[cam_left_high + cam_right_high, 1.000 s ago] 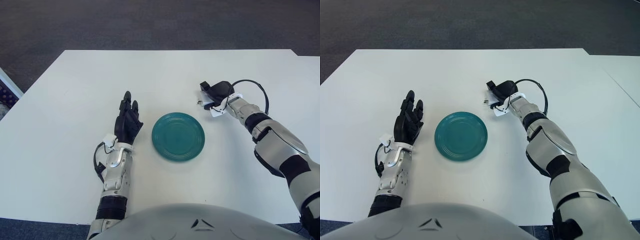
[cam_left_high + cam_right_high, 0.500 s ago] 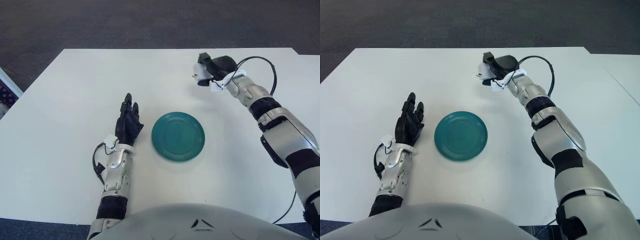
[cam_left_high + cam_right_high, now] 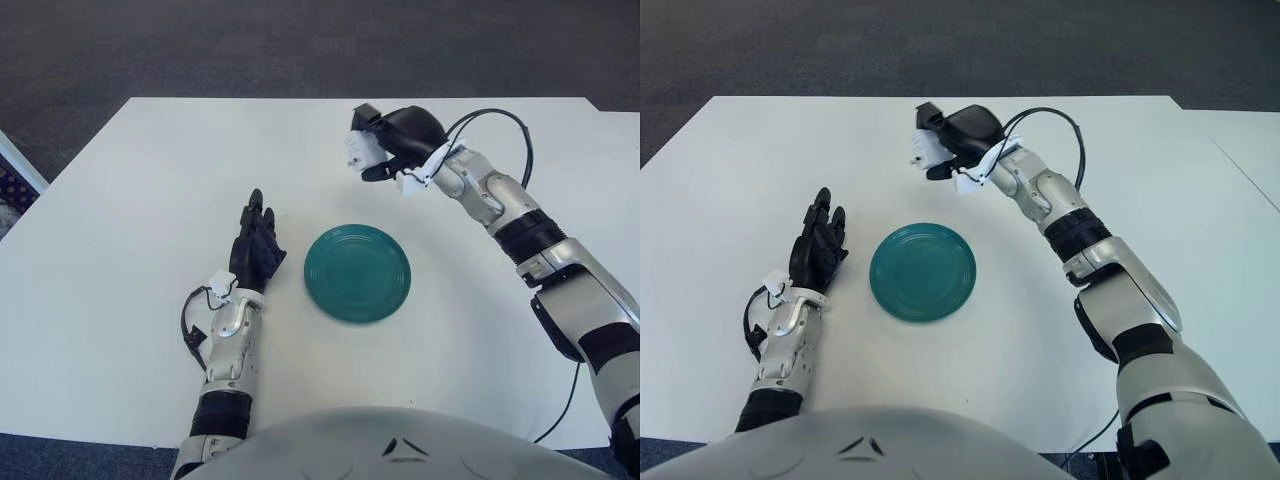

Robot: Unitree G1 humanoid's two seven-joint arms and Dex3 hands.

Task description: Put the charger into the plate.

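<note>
Above the table (image 3: 120,250), toward its left side, the left hand (image 3: 256,248) is showing just left of the plate (image 3: 357,272), palm side turned inward and fingers (image 3: 254,205) extending straight and close together, pointing away from the robot. It is gripping nothing. Whether it is touching the tabletop cannot be told from either view. A short black cable (image 3: 189,325) is looping out beside its wrist.

At the centre, the plate is sitting flat on the white surface. It is teal, round and ringed, and nothing is lying in it. It is standing apart from both hands.

Beyond the plate and slightly to its right, the right hand (image 3: 392,143) is hanging above the table, with the forearm reaching in from the right edge. Its dark fingers (image 3: 408,128) are clamping around the charger (image 3: 360,150), a small white block that is protruding from the left side of the grip. The charger is therefore up in the air, clear of the tabletop, on the far side of the plate and not over it. A black cable (image 3: 497,122) is arching up from the back of the right hand and curving down to the forearm.
</note>
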